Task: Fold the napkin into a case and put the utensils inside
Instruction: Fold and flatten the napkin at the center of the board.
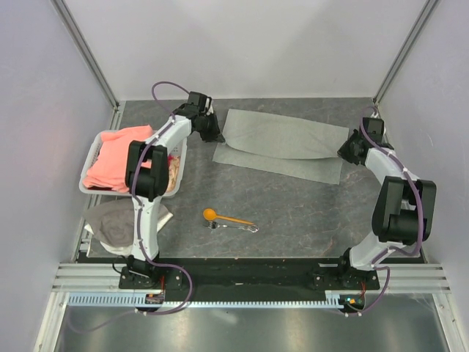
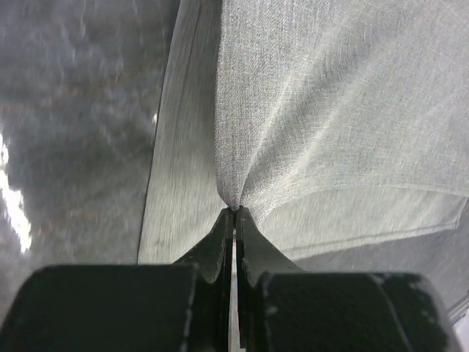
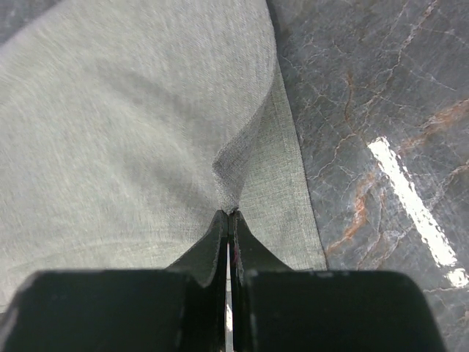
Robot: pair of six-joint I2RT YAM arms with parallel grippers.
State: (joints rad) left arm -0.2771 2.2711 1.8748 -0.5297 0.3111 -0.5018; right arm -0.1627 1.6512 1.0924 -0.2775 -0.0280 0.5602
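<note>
Left wrist view: the left claw (image 2: pixel 234 211) is pinched together on a corner of the napkin (image 2: pixel 330 110), and the cloth puckers to a point at its tips and fans out beyond them. The right wrist view shows the same at the other end — the right claw (image 3: pixel 229 213) is clamped on a small peak of grey weave. Each holds one end of the same edge, I judge, so the flap travels flat and even. Between the claws an upper layer lies over a lower one, so the fold toward a case looks begun, not finished.

Nearer the bases than either claw, well apart from the cloth, the orange spoon (image 1: pixel 223 216) and metal fork (image 1: pixel 238 228) lie just beside each other, probably waiting for a pouch. Outward of the left claw sit a white basket (image 1: pixel 84 176) holding a pink cloth (image 1: pixel 117 158), and nearer the base a pale rag (image 1: pixel 110 220).

The tabletop (image 1: pixel 308 213) is dark, veined and glossy — likely slick under thin cloth. Plain pale walls (image 1: pixel 242 44) box it in.
</note>
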